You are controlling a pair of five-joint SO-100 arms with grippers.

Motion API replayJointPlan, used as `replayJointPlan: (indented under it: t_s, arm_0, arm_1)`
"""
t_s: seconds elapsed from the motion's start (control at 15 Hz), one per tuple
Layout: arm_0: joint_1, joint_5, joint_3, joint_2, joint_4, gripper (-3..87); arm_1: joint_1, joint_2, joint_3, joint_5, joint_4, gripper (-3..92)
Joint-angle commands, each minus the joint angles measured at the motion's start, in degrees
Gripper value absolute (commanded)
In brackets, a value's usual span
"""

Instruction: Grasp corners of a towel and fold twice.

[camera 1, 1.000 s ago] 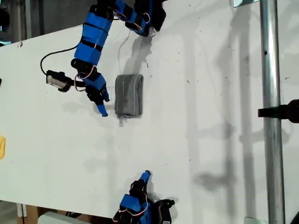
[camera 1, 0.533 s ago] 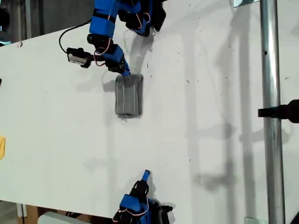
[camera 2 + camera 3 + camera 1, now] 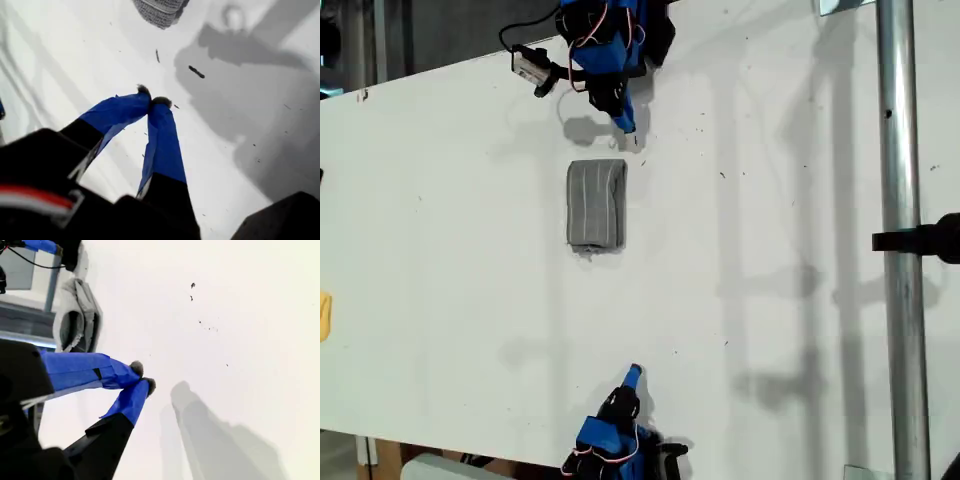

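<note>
Exterior view, bottom edge: my second gripper (image 3: 633,375), jaws pressed together, empty. Mid-table (image 3: 770,300): towel (image 3: 596,205), folded into a small grey bundle, untouched. Beyond it, top: my first gripper (image 3: 625,124), jaws pressed together, empty.

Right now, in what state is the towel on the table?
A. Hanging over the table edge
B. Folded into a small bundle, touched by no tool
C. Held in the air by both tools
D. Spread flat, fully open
B: the towel lies folded and compact on the table, apart from both arms.
</note>
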Motion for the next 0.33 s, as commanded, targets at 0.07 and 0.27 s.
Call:
replayJointPlan:
  t_s: [0.07, 0.27]
  arm_0:
    - [-0.79, 0.26, 0.35, 0.35, -0.44, -0.1]
    - [-0.79, 0.26, 0.35, 0.35, -0.44, -0.1]
  arm_1:
    - [-1.32, 0.44, -0.88, -2.37, 0.79, 12.8]
    - [-0.62, 0.44, -0.88, -3.52, 0.79, 13.0]
